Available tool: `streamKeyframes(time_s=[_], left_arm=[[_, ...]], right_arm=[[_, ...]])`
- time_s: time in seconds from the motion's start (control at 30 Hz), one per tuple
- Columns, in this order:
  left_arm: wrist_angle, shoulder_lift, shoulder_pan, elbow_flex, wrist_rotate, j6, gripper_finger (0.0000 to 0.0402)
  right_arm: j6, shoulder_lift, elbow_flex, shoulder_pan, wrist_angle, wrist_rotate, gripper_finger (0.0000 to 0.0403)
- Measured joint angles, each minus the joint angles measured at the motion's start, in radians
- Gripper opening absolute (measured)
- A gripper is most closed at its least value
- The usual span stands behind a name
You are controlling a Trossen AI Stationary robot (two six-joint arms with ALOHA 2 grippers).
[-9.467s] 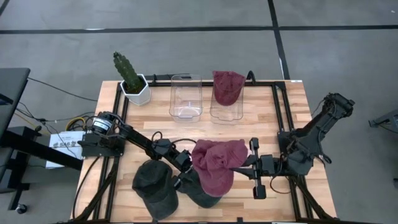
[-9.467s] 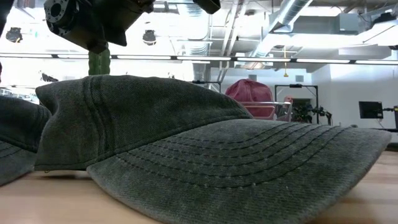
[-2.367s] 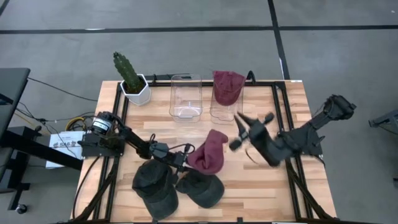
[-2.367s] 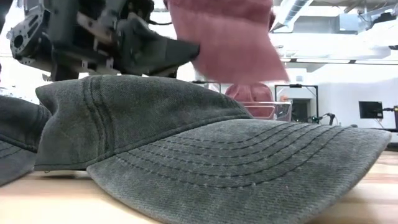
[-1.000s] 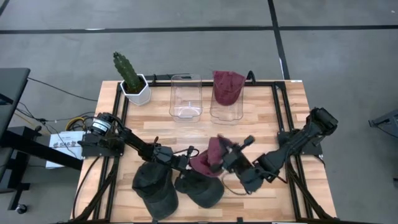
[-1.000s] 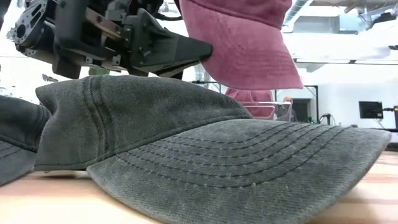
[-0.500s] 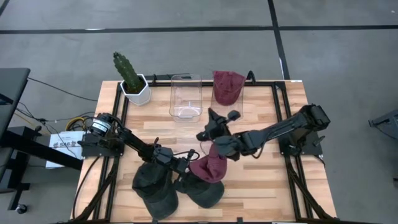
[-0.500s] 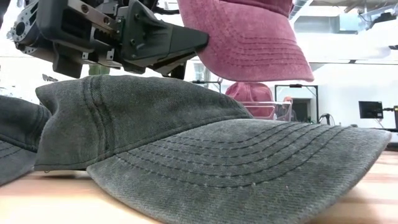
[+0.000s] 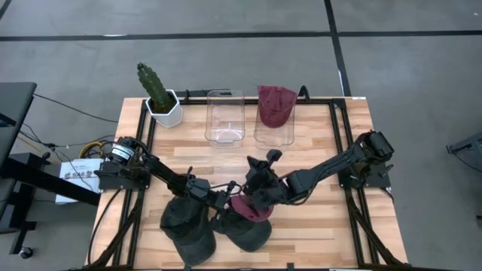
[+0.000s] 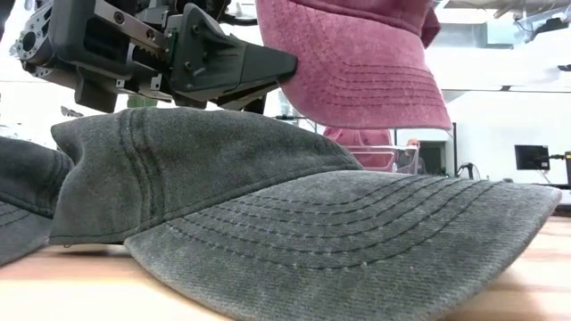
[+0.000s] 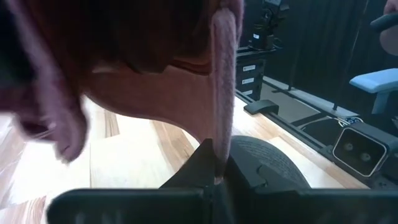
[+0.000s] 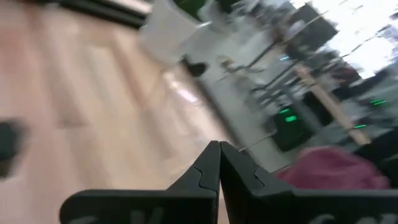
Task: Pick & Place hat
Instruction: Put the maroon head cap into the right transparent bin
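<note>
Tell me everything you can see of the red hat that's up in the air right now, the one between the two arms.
The red hat is a faded maroon cap of washed cotton-like fabric, with rows of stitching on its brim. It hangs clear of the table, above the dark grey hats, holding its shape. The left pincer is shut on a thin edge of its fabric. From above, the right pincer, shut, sits right over the hat and covers most of it; whether it touches the fabric cannot be told.

no readable text; white label point(image 9: 77, 175) beside left arm base, print illegible.
</note>
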Motion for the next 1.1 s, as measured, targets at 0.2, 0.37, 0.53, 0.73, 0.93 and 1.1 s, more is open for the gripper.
streamKeyframes(time_s=[0.2, 0.37, 0.53, 0.73, 0.93, 1.1], left_arm=[[-0.006, 0.000, 0.003, 0.000, 0.000, 0.000, 0.0017], [-0.014, 0.000, 0.015, 0.000, 0.000, 0.001, 0.0016], [-0.013, 0.000, 0.017, 0.000, -0.002, 0.001, 0.0017], [-0.015, 0.000, 0.018, 0.000, -0.009, 0.000, 0.0017], [-0.017, 0.000, 0.018, -0.001, -0.011, -0.003, 0.0017], [-0.030, 0.000, 0.017, -0.001, -0.007, -0.003, 0.0018]], right_arm=[[0.137, -0.008, 0.001, 0.066, -0.051, -0.128, 0.0000], [0.144, -0.008, 0.049, 0.122, -0.030, -0.182, 0.0000], [0.091, -0.008, 0.110, 0.161, 0.026, -0.190, 0.0000], [0.040, -0.008, 0.123, 0.155, 0.015, -0.084, 0.0000], [0.032, -0.008, 0.123, 0.100, -0.097, 0.173, 0.0000], [0.024, -0.008, 0.123, 0.051, -0.103, 0.269, 0.0000]])
